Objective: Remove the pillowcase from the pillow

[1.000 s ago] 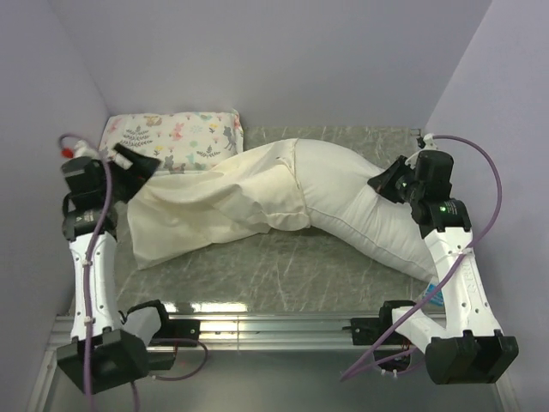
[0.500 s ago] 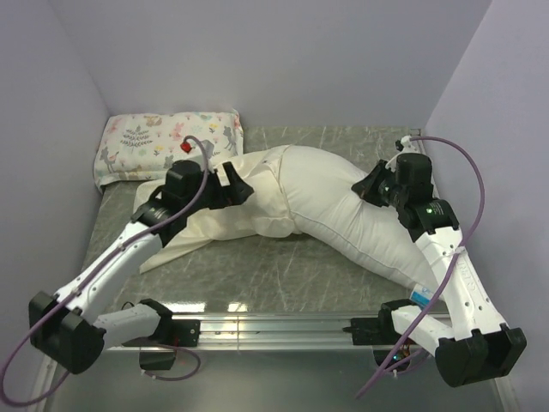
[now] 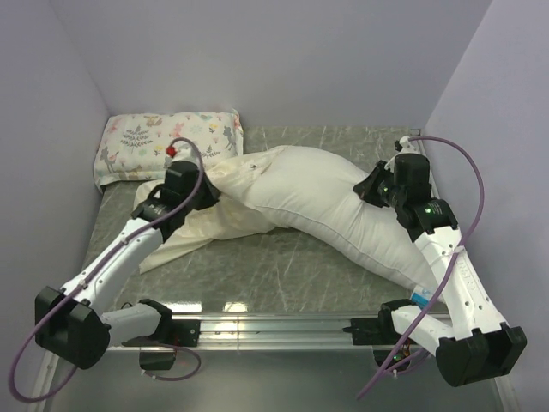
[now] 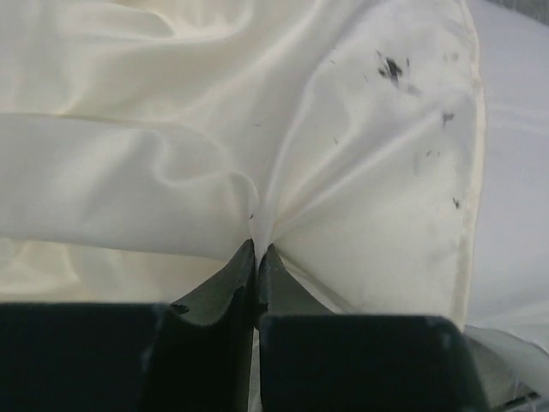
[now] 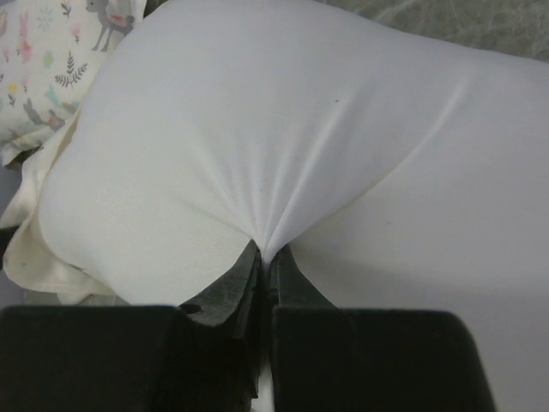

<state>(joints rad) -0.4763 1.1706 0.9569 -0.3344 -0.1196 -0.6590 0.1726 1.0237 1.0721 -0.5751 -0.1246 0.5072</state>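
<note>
The pulling-off step looks nearly finished — the pillowcase (image 3: 202,227) lies bunched on the left part of the table (image 3: 283,266), and its mouth seems to cover only the left end of the white pillow (image 3: 343,202), which stretches towards the near right. The left gripper (image 4: 257,253) is closed on a fold of the cream fabric near the hem, and the right gripper (image 5: 268,256) is pinched tight on the pillow's own white cover. In my judgement the next move needs the left arm to draw the fabric further left while the right one anchors the pillow — the last corner may catch.
</note>
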